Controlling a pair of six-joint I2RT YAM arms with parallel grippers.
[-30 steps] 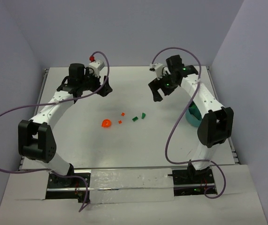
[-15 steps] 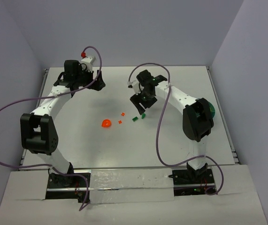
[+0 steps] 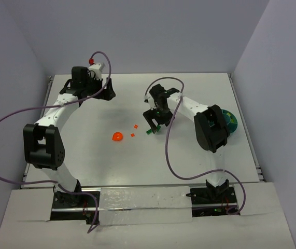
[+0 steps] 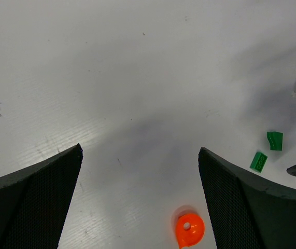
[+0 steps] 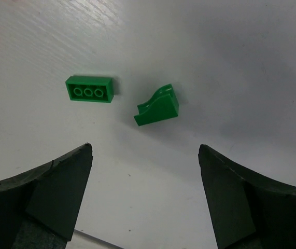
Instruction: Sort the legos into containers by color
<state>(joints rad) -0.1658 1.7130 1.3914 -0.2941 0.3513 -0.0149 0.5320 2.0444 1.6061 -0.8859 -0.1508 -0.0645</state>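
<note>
On the white table (image 5: pixel 251 46) a sloped green lego (image 5: pixel 158 106) lies just ahead of the open right tool (image 5: pixel 145 155), which should be lowered centred over it, clear of the flat brick (image 5: pixel 89 89) beside it.

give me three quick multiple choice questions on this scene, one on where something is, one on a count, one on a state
1. Where does the teal bowl stand?
A. at the right side of the table, by the right arm
B. at the centre of the white surface
C. under the left arm

2. How many green legos lie in the right wrist view?
A. one
B. two
C. four

3. How is the right pincer?
A. shut on a green lego
B. shut on an orange lego
C. open, holding nothing

Answers:
1 A, the top view shows the bowl just right of the right arm's elbow.
2 B, a long brick and a sloped piece lie apart.
3 C, its fingers stand wide and both legos lie free on the table.
</note>
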